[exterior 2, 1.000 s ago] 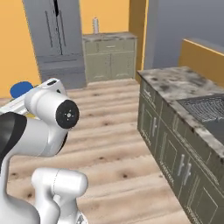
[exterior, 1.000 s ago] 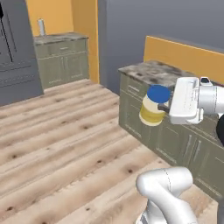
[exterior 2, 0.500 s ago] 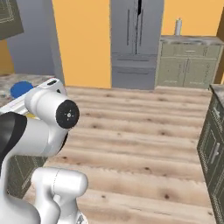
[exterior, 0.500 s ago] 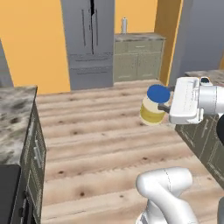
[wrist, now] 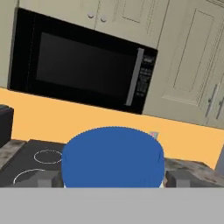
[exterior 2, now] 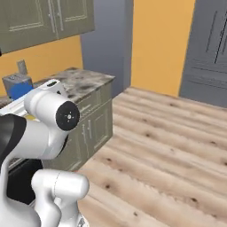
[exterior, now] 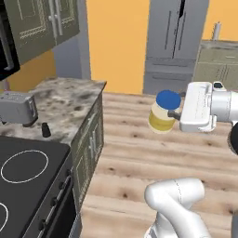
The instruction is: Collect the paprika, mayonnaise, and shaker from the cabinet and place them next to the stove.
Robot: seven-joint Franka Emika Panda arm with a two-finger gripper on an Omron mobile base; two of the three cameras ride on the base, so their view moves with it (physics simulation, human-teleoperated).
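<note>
My gripper (exterior: pixel 175 114) is shut on the mayonnaise (exterior: pixel 163 113), a pale yellow jar with a blue lid, held in the air over the wooden floor to the right of the counter. In the hand view the blue lid (wrist: pixel 113 156) sits between the two fingertips (wrist: pixel 44 178), facing the stove (wrist: pixel 27 165). The black cooktop of the stove (exterior: pixel 28 179) with white rings lies at the lower left. A small all-black shaker (exterior: pixel 45 130) stands on the speckled counter (exterior: pixel 69 100) just beyond the stove. The paprika is out of view.
A grey toaster (exterior: pixel 17 108) stands on the counter behind the shaker. A black microwave (wrist: pixel 85 70) hangs above the stove under beige wall cabinets (wrist: pixel 192 61). A grey fridge (exterior: pixel 174 42) stands across the wooden floor (exterior 2: pixel 168 142).
The whole picture has swung round with the base: fridge and floor gave way to the counter, toaster and stove. The jar stays in the gripper as before.
</note>
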